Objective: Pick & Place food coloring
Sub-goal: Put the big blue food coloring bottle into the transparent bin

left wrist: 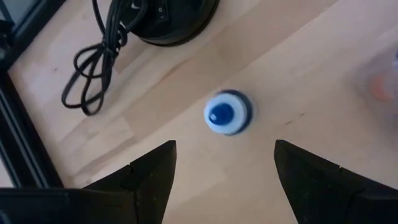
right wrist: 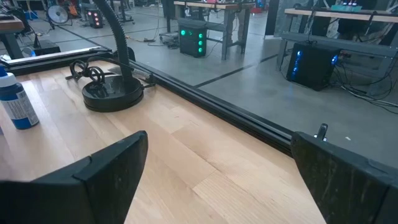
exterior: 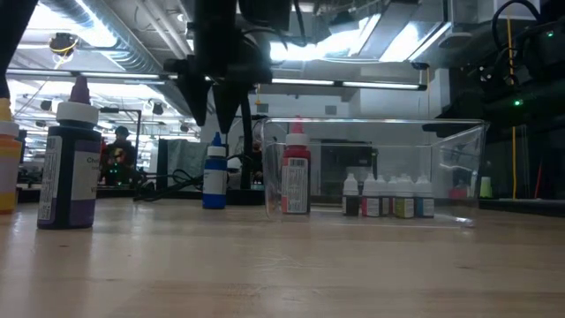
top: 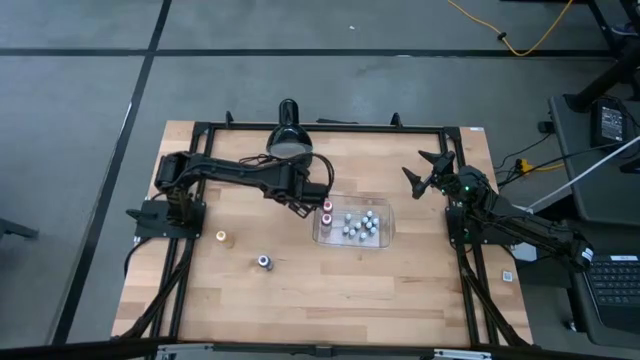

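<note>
Purple-topped and dark, the bottle (exterior: pixel 69 168) nearest the low camera stands upright on the wooden table (top: pixel 300 290), with an orange-capped bottle (exterior: pixel 7 163) just beside it at the picture's edge.

Both arms are in view from above. The left gripper (left wrist: pixel 225 163) hangs over the table near the clear tray (top: pixel 388 238), fingers (left wrist: pixel 149 174) spread part-way and holding nothing; directly below them, untouched, stands a blue-capped food coloring bottle (left wrist: pixel 227 112). The right gripper (right wrist: pixel 217 168) waits above the table's right side, fingers (right wrist: pixel 112 168) spread wide and empty, well apart from the tray.

A black desk lamp (top: pixel 288 135) sits at the table's far edge with its cord (left wrist: pixel 93 68) coiled beside the base. The tray stands near the table's middle; a cluster of small pale bottles (top: pixel 358 225) stands in it, and two red-capped bottles (top: pixel 327 212) stand at its left end, though whether just inside or just outside the wall I cannot tell.

Beyond the table lies a grey floor with a yellow cable (top: pixel 520 35), and a bright workshop with ceiling lights (exterior: pixel 353 40).
</note>
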Robot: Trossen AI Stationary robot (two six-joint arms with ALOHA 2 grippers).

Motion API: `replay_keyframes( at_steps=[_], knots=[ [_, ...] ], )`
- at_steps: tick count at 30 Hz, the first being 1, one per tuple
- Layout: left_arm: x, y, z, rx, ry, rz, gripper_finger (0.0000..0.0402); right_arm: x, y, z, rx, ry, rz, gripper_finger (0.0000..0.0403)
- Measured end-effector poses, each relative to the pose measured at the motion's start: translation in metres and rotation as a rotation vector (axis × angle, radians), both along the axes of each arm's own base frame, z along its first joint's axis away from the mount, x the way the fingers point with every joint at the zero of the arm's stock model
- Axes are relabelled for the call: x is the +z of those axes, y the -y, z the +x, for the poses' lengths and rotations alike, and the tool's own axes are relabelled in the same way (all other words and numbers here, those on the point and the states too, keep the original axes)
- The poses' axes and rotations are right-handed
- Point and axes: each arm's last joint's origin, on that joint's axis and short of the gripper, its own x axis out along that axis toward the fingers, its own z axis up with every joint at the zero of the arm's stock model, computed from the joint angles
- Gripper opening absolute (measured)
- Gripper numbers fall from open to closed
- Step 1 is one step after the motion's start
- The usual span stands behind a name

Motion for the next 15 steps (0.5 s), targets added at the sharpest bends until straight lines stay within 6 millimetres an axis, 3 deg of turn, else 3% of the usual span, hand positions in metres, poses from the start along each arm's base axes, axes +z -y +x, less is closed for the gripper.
replay_keyframes(
  at_steps=[15],
  knots=[
    [0.0,-0.0105,-0.0006,0.073,0.019,0.0,0.0263,0.0001,0.0,0.0,0.0,0.001,0.0,0.0394]
  ],
)
